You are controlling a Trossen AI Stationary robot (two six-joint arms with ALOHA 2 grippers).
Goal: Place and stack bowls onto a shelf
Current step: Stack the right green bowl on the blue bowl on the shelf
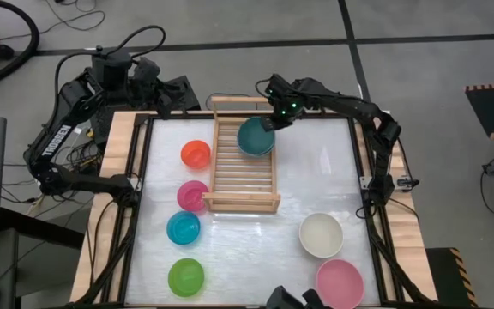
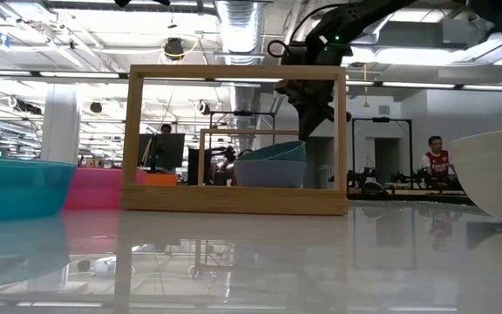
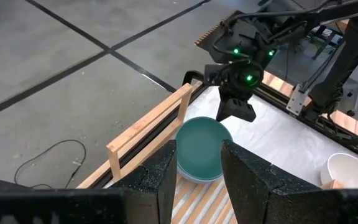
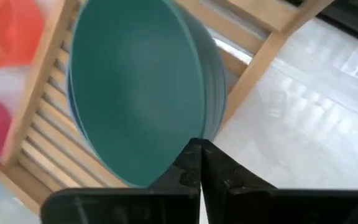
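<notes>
My right fingers (image 4: 199,163) are pinched together on the near rim of the dark teal bowl (image 1: 255,136) — a rim grip keeps the hollow clear for stacking. The bowl sits tilted in a grey-blue bowl (image 2: 268,173) beneath it, both at the far end of the shelf (image 1: 243,202), against the rail on my side. I judge this the nesting step, release not yet made.

Beyond the bowl, across the slats: orange-red bowl (image 1: 195,154), magenta bowl (image 1: 192,195), then cyan bowl (image 1: 183,227) and lime green bowl (image 1: 186,276) in a line on the worktop (image 1: 316,172). Cream-white bowl (image 1: 321,234) and light pink bowl (image 1: 340,282) wait well off to one side of my wrist.

My left fingers (image 3: 197,171) hover apart — empty, parked beyond the shelf's far end.
</notes>
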